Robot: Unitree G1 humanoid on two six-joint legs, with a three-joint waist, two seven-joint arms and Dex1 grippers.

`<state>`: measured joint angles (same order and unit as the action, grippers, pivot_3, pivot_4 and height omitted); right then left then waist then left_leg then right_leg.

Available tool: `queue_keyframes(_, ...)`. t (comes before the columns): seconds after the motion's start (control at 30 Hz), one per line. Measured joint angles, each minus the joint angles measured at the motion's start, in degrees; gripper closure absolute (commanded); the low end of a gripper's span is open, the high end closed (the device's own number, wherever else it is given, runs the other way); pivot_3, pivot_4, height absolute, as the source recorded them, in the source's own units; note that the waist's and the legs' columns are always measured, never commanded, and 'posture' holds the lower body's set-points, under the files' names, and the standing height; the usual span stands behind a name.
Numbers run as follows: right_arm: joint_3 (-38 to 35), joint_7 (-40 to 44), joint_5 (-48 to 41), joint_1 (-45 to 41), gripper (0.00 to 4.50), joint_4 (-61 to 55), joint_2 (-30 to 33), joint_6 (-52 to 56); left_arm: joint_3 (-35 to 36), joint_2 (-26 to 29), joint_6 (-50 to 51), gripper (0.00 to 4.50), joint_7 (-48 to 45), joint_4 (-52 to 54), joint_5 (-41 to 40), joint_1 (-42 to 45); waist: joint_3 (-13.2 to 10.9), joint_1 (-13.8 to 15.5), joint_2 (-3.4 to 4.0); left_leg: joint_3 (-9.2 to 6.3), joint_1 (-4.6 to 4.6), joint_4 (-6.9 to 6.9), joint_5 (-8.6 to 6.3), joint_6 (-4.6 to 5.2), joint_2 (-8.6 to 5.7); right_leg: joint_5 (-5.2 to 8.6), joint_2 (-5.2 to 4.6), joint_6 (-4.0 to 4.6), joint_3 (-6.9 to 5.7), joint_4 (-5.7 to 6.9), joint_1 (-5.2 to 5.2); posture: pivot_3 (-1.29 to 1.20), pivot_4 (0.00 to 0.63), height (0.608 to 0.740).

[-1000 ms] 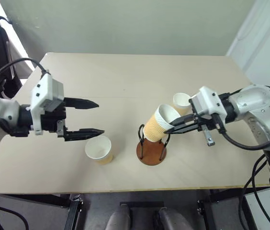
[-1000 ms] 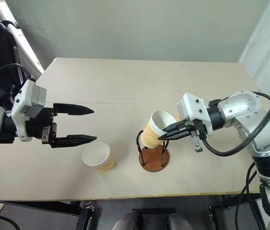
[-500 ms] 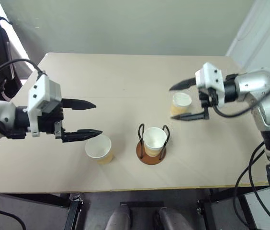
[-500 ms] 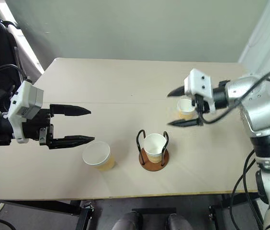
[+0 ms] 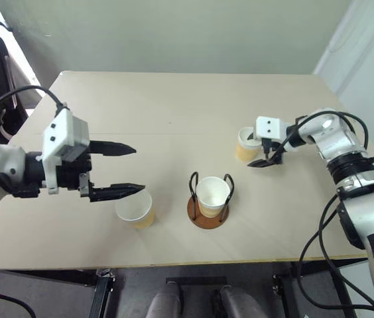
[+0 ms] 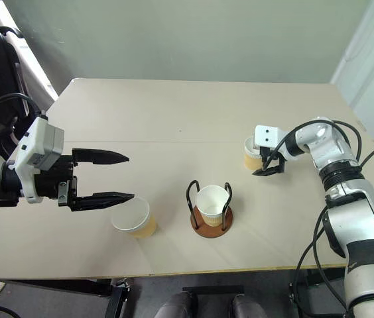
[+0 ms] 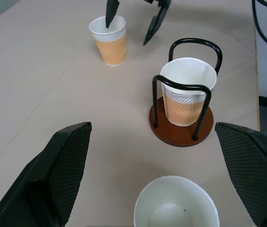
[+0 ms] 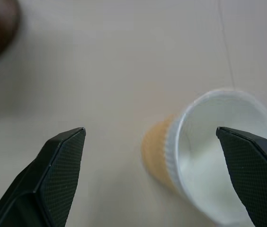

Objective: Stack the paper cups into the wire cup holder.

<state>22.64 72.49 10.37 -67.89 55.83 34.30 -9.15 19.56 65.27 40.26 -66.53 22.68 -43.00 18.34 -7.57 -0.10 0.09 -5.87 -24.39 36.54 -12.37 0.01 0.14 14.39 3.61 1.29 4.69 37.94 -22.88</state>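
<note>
Head views: one tapered yellow-tan paper cup with a white rim (image 5: 213, 196) now stands upright inside the wire cup holder, black loops on a round reddish-brown disc base (image 5: 208, 213); a second ago it hung tilted over the loops in the right gripper (image 5: 258, 151). That gripper has since let go, swung out over the light wooden table (image 5: 174, 99) to the far cup (image 5: 245, 144), and stands spread wide with nothing held, one finger over the cup's mouth and one on its outer side. The left gripper (image 5: 122, 169) hovers wide open and empty, where it was, just above the near cup (image 5: 136, 207), which sits beside the holder. Left wrist view: the seated cup is straight between the loops, the near cup's mouth is between the two broad fingers, and the far cup stands beyond with the other gripper's tips at it. Right wrist view: the far cup lies nearer one finger than the other, not centred. Judgement: first cup stacked, two remain; the right gripper needs centring before closing, or the rim may be nudged.
</note>
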Motion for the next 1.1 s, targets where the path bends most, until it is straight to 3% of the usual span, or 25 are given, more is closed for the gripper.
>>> queue_keyframes(0.03, 0.09, 0.00, 0.57, 0.00, 0.02, 1.04, -0.55, -0.69, 0.18, 0.02, 0.12, 0.00, 0.23, 0.20, -0.31, -0.21, -0.01, 0.00, 0.02, 0.01, 0.00, -0.02, 0.00, -0.01, 0.00, 0.00, 0.00, 0.01, 0.00, 0.01, -0.02, 0.00, 0.150, 0.740)
queue_keyframes(0.13, 0.12, 0.01, 1.83, -0.16, 0.59, 3.11, -1.05, -2.17, 0.92, 0.21, 0.44, 0.00, 0.47, 0.64, -0.51, -0.80, -0.01, 0.00, 0.02, 0.01, 0.01, -0.13, 0.04, -0.06, 0.01, -0.02, 0.00, 0.05, -0.02, 0.02, -0.04, 0.00, 0.150, 0.740)
queue_keyframes(0.5, -0.67, -0.96, 3.35, -2.98, 4.43, 5.83, -2.08, -5.54, 1.74, 0.58, 1.09, 0.00, 0.73, 0.81, -0.61, -0.96, -0.01, -0.03, 0.02, 0.00, 0.14, -0.32, 0.25, -0.31, 0.05, -0.15, 0.01, 0.28, -0.05, 0.10, -0.05, 0.00, 0.150, 0.740)
queue_keyframes(0.67, -3.27, 5.34, 0.29, -2.30, 4.47, 1.88, -1.00, -4.78, 1.74, 0.58, 1.08, 0.00, 0.73, 0.77, -0.55, -0.92, -0.01, -0.03, 0.02, 0.01, 0.09, -0.34, 0.26, -0.33, 0.05, -0.15, 0.01, 0.28, -0.06, 0.08, -0.09, 0.00, 0.150, 0.740)
queue_keyframes(0.8, -8.85, 13.81, -9.76, 1.04, 4.47, -14.95, 1.77, 4.04, 1.73, 0.58, 1.02, 0.00, 0.61, 0.68, -0.52, -0.85, -0.01, -0.05, 0.02, 0.02, 0.04, -0.40, 0.32, -0.44, 0.07, -0.12, 0.03, 0.34, -0.08, 0.03, -0.12, 0.00, 0.150, 0.740)
queue_keyframes(0.97, -15.74, 16.60, -29.57, 5.43, 4.47, -47.65, 4.69, 29.22, 0.98, 0.60, 0.81, 0.00, 0.37, 0.30, -0.34, -0.21, -0.01, -0.13, 0.01, 0.03, 0.08, -0.45, 0.56, -0.68, 0.16, -0.02, 0.14, 0.45, -0.08, -0.02, -0.06, 0.00, 0.150, 0.740)
queue_keyframes(1.1, -16.64, 17.00, -37.15, 9.84, 4.47, -62.13, 7.37, 38.57, -0.54, 0.59, 0.19, 0.00, 0.23, -0.81, -0.09, 0.76, 0.10, -0.14, -0.21, 0.01, 0.43, -0.39, 0.48, -0.54, 0.21, 0.08, 0.18, 0.44, -0.08, -0.04, 0.32, 0.00, 0.150, 0.740)
